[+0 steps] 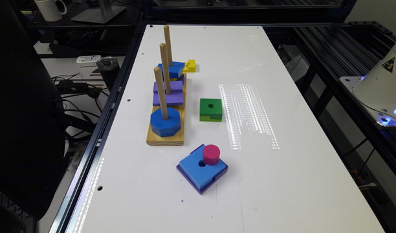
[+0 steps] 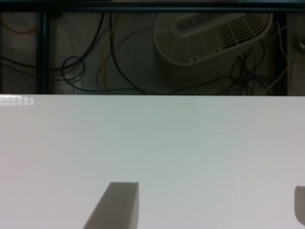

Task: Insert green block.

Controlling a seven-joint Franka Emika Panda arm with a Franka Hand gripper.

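The arm's white base is seen at the exterior view's right edge. In the wrist view, the gripper is held with its fingers spread wide apart, nothing gripped between them.

A white desk with a glossy top fills the frame's centre, bearing a striped reflection of overhead light right of centre. Black aluminium framing borders it at upper right, and a dark chair back stands at far left. At upper left sit a white mug, a monitor stand, a dark tumbler and tangled black cables.
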